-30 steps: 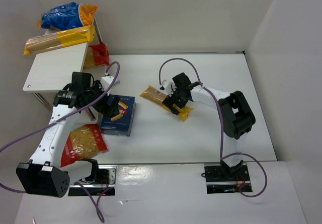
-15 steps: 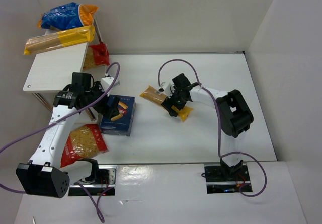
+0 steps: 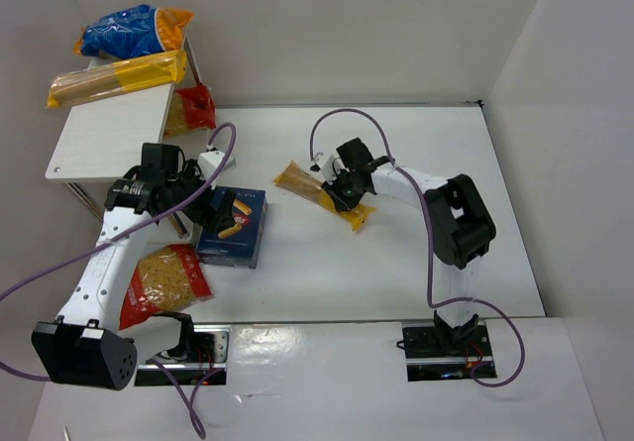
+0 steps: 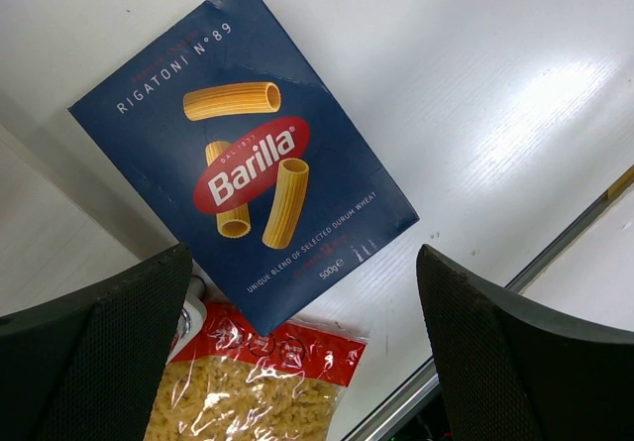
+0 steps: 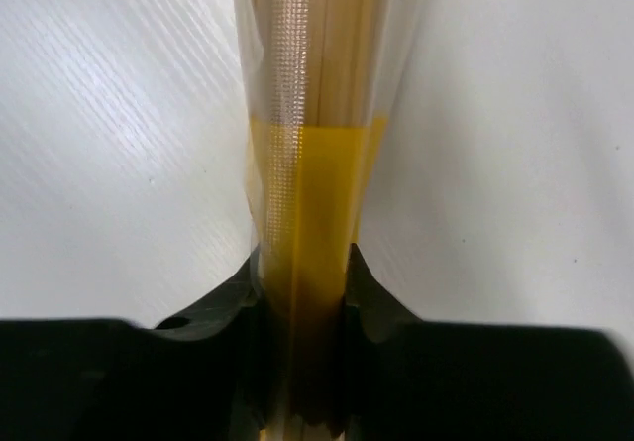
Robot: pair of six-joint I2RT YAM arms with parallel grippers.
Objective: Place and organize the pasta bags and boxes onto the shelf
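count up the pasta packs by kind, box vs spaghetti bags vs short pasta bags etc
blue box: 1
spaghetti bag: 2
short pasta bag with red end: 2
blue-orange bag: 1
total: 6

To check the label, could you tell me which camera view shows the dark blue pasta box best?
The left wrist view: the dark blue pasta box lies face up, its print readable. The top external view shows it small, one corner under the left gripper. The right wrist view shows only the spaghetti bag.
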